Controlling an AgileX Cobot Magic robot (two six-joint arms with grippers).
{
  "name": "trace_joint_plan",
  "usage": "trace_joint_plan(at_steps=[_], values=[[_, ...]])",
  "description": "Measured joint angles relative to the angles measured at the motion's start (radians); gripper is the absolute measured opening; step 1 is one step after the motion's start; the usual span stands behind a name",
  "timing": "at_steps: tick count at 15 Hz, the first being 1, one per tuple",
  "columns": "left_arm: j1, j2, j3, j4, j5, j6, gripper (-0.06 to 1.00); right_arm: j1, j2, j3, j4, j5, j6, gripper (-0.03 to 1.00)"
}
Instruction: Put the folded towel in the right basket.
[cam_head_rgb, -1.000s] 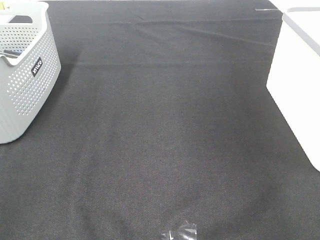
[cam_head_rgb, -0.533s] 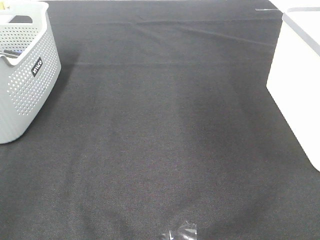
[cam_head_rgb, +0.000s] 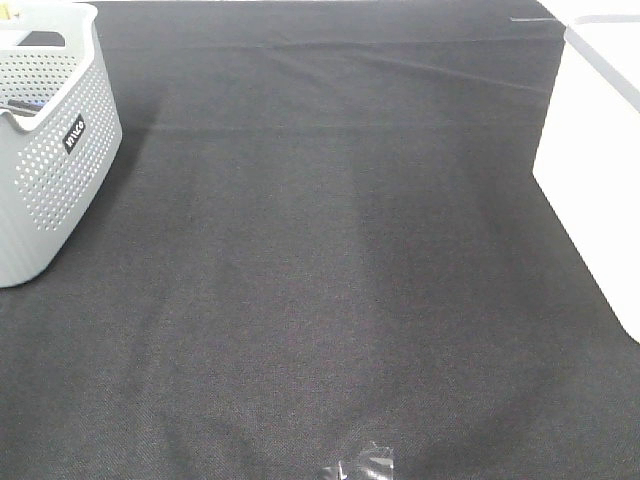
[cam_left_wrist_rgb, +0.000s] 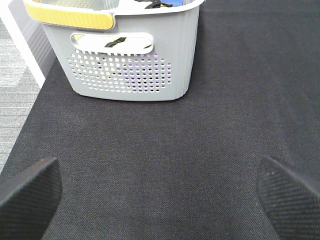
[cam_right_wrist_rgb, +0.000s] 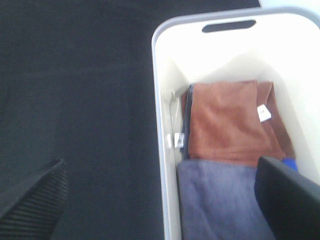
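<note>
The right basket (cam_head_rgb: 600, 160) is white and stands at the right edge of the black cloth; the right wrist view (cam_right_wrist_rgb: 165, 130) looks down into it. Inside lie a folded rust-brown towel (cam_right_wrist_rgb: 230, 120) with a small white tag and a folded grey-blue towel (cam_right_wrist_rgb: 220, 200) beside it. My right gripper (cam_right_wrist_rgb: 165, 205) is open and empty, above the basket's near rim, one finger over the cloth and one over the basket. My left gripper (cam_left_wrist_rgb: 160, 195) is open and empty above the cloth, near the grey perforated left basket (cam_left_wrist_rgb: 130, 55). Neither gripper shows in the exterior high view.
The grey left basket (cam_head_rgb: 45, 140) stands at the far left with items inside and a yellow strip (cam_left_wrist_rgb: 70, 17) on its rim. A crumpled bit of clear plastic (cam_head_rgb: 360, 465) lies at the front edge of the black cloth (cam_head_rgb: 330, 250).
</note>
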Motion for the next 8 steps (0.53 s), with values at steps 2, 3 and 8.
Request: trace_joint_plan(at_steps=[2, 3, 8], values=[[0.000, 0.000, 0.000, 0.000, 0.000, 0.000, 0.99, 0.000, -0.169, 0.173, 0.005, -0.022, 0.000, 0.97], [0.000, 0.000, 0.000, 0.000, 0.000, 0.000, 0.99, 0.000, -0.267, 0.252, 0.013, -0.031, 0.000, 0.97], [0.000, 0.000, 0.000, 0.000, 0.000, 0.000, 0.99, 0.000, -0.701, 0.595, 0.023, 0.022, -0.002, 0.97]])
